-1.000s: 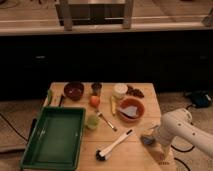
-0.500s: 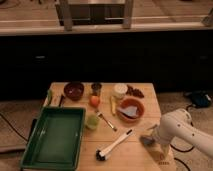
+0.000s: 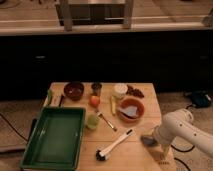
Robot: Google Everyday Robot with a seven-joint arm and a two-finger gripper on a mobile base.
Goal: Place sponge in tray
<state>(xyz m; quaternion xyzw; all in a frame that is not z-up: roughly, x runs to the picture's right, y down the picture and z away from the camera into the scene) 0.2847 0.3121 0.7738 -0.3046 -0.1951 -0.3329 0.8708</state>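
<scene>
The large green tray (image 3: 56, 110) lies at the table's front left, and nothing shows inside it. My gripper (image 3: 148, 141) is low over the table's front right part, at the end of the white arm (image 3: 176, 127), far right of the tray. A small blue-grey piece (image 3: 163, 156) shows under the arm at the table's right front edge. I cannot tell whether it is the sponge. A pale blue item (image 3: 128, 111) lies in the round orange bowl (image 3: 138, 105).
A dish brush (image 3: 114, 145) lies diagonally between tray and gripper. Behind it are a green cup (image 3: 92, 120), a utensil (image 3: 106, 121), an orange fruit (image 3: 95, 101), a dark red bowl (image 3: 74, 90), a dark cup (image 3: 96, 88) and a white container (image 3: 120, 90).
The gripper has stayed still over the table. Nothing has moved.
</scene>
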